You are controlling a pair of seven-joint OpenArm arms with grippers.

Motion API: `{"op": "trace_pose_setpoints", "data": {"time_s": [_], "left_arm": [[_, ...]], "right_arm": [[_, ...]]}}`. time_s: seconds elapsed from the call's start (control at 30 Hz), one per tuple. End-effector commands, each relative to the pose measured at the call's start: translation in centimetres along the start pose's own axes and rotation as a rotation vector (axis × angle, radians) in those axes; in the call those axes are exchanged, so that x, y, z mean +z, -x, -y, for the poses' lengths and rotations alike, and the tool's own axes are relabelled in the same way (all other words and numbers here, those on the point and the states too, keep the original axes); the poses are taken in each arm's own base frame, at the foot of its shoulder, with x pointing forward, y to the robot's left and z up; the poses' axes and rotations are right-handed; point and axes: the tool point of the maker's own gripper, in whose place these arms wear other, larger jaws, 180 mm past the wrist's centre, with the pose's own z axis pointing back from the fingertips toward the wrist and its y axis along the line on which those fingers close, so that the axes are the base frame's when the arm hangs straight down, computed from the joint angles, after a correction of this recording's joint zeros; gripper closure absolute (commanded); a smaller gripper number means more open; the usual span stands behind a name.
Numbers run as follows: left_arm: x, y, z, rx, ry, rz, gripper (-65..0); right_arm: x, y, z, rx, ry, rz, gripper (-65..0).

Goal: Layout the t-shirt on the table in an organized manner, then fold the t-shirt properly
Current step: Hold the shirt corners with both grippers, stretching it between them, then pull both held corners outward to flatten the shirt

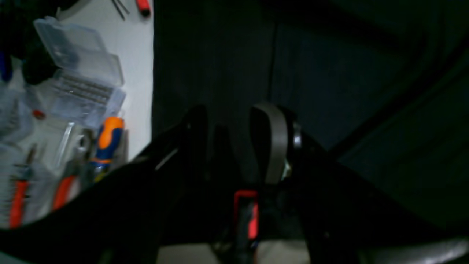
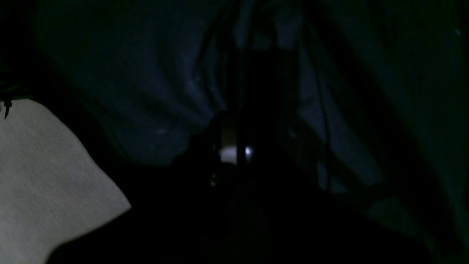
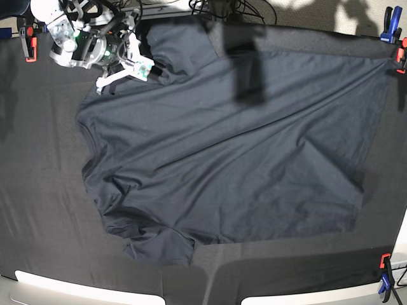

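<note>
The t-shirt (image 3: 222, 152) is spread over the table (image 3: 38, 210), mostly flat but wrinkled twd its lower-left, w/ one sleeve bunched at the upper left where the right gripper (image 3: 145, 68) is clenched on the fabric; layout step is judged in hand, and the next move prob. calls for that sleeve to be drawn outward and flattened. The left gripper (image 1: 234, 124) is seen w/ jaws apart, nothing held, above dark cloth. Clamps (image 3: 386, 279) sit at the corners; screwdrivers (image 1: 106, 141) and a clear case (image 1: 80, 69) lie beside the table edge, not in the way.
</note>
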Motion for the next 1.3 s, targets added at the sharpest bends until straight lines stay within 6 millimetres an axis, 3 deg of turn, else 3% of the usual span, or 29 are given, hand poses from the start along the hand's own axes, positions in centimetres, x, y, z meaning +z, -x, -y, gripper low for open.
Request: {"op": "trace_pose_setpoints", "data": {"time_s": [0.0, 0.4, 0.57, 0.87, 1.2, 1.27], "left_arm": [[0.1, -1.1, 0.3, -0.061, 0.023, 0.017, -20.8], [-2.5, 5.5, 8.0, -0.641, 0.249, -0.201, -20.6], [-2.8, 8.4, 8.1, -0.946, 0.320, -0.339, -20.6], [-2.7, 8.7, 7.9, -0.992, 0.356, -0.356, -20.6], [-1.5, 14.3, 9.0, -0.978, 0.479, -0.468, -20.6], [-2.2, 13.9, 8.1, -0.995, 0.402, -0.450, -20.6]], "right_arm": [[0.3, -0.2, 0.8, 0.015, 0.021, 0.006, 0.0], [0.5, -0.9, 1.8, 0.024, 0.044, 0.018, 0.0], [0.5, -0.8, 1.9, 0.025, 0.044, 0.015, 0.0], [0.5, -0.5, 1.9, 0.024, 0.044, -0.004, 0.0], [0.5, -0.6, 2.0, 0.025, 0.046, -0.002, 0.0], [0.5, -0.6, 1.9, 0.024, 0.046, -0.001, 0.0]]}}
